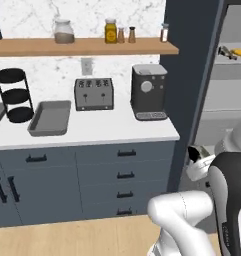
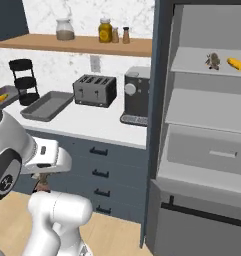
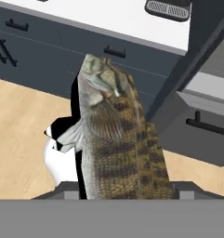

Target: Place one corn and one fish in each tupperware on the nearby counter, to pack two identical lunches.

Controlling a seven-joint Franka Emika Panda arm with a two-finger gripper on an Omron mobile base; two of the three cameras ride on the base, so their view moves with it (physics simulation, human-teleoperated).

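My gripper (image 3: 125, 190) is shut on a brown-grey fish (image 3: 113, 139), which stands lengthwise between the jaws. It hangs low in front of the dark drawers, below the counter (image 1: 117, 130). In the right base view the gripper (image 2: 41, 180) points down. A grey tupperware (image 1: 49, 117) lies empty on the counter left of the toaster. A second tupperware (image 2: 3, 96) at the far left holds a corn (image 2: 1, 98). Another fish (image 2: 212, 61) and another corn (image 2: 236, 64) lie on an upper shelf of the open cabinet at the right.
A black three-tier rack (image 1: 14, 95), a toaster (image 1: 94, 93) and a coffee machine (image 1: 148, 91) stand on the counter. Jars line the wooden wall shelf (image 1: 82, 46). A tall dark cabinet post (image 1: 192, 75) separates the counter from the shelves. Wooden floor lies below.
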